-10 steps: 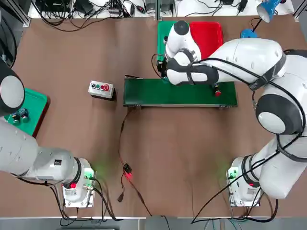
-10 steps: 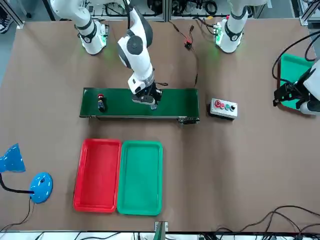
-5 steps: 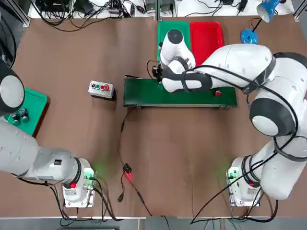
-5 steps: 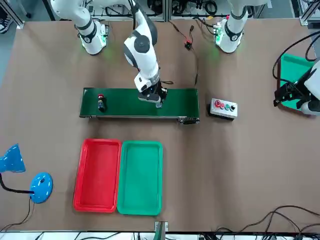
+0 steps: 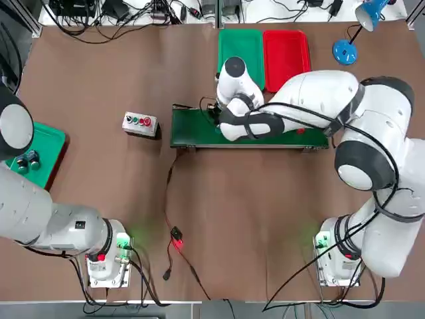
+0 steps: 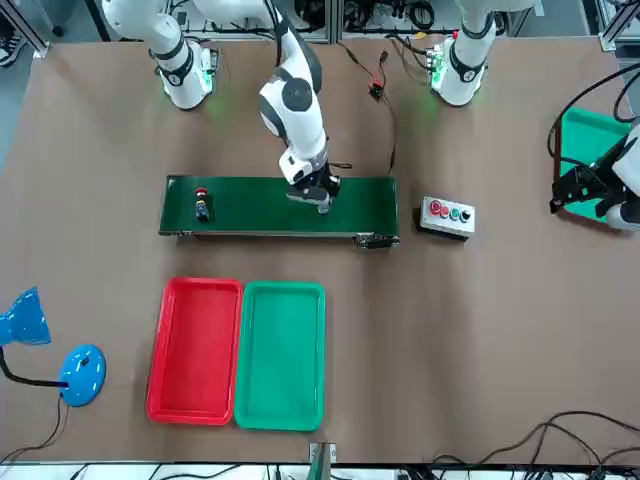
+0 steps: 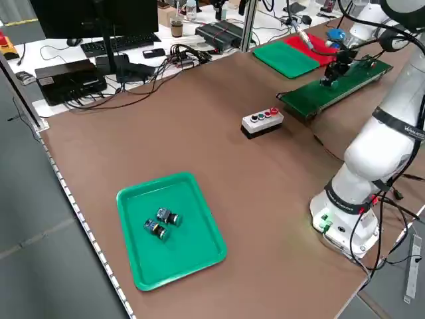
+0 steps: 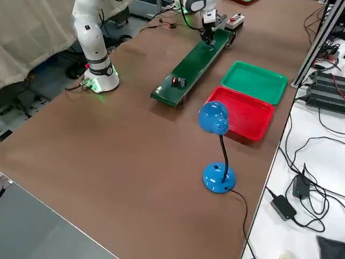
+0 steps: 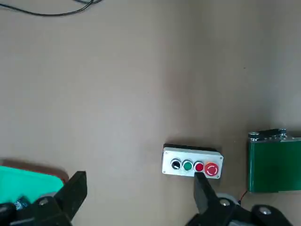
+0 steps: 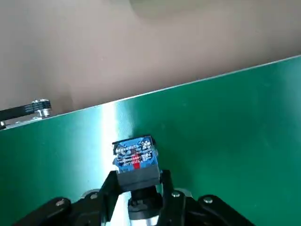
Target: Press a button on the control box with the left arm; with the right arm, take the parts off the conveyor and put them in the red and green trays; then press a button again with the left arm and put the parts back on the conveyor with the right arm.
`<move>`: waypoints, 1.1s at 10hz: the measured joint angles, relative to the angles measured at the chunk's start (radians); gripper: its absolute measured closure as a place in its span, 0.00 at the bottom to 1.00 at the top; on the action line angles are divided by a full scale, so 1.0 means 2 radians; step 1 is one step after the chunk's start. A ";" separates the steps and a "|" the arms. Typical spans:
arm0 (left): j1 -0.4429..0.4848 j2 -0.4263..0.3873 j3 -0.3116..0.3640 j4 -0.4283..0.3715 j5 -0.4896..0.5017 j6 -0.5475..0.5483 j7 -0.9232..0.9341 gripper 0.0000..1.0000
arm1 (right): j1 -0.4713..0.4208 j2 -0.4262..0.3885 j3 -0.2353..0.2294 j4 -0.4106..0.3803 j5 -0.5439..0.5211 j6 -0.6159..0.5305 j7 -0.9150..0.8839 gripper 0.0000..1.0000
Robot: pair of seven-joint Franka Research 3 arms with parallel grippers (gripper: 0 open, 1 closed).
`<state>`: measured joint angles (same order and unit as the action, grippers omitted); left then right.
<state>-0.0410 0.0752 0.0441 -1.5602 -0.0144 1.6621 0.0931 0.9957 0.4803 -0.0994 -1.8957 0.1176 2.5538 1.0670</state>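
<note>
While the brown table fills nearly every view, its far edge gives way to white benches strewn with black cables, boxes and a keyboard, seen at the top of the left side view. A blue desk lamp stands at the lower left of the front view, near the red tray and the green tray, which lie side by side and touching. The conveyor runs across the middle of that view, with the control box just beside its right end. One part with a red cap lies near the belt's left end.

The right gripper hangs over the belt right of its middle, fingers narrowly clamped on a blue-topped part. Compared with a second ago, it has travelled along the belt toward the control box end, carrying that part.

The left gripper is parked at the right edge of the front view over a second green tray holding two parts, its fingers spread wide.
</note>
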 joint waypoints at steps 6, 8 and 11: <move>0.001 0.000 0.000 0.002 0.000 0.002 0.000 0.00 | 0.000 0.003 0.000 0.006 0.000 0.000 0.006 0.59; 0.001 0.000 -0.001 0.003 0.000 0.003 0.000 0.00 | 0.000 0.009 0.000 0.011 0.000 0.000 0.007 0.59; 0.002 0.000 -0.001 0.003 0.000 0.002 0.000 0.00 | 0.000 0.012 0.000 0.014 0.000 0.000 0.009 0.58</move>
<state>-0.0367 0.0762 0.0431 -1.5546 -0.0145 1.6671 0.0931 0.9959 0.5046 -0.1004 -1.8684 0.1176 2.5538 1.0842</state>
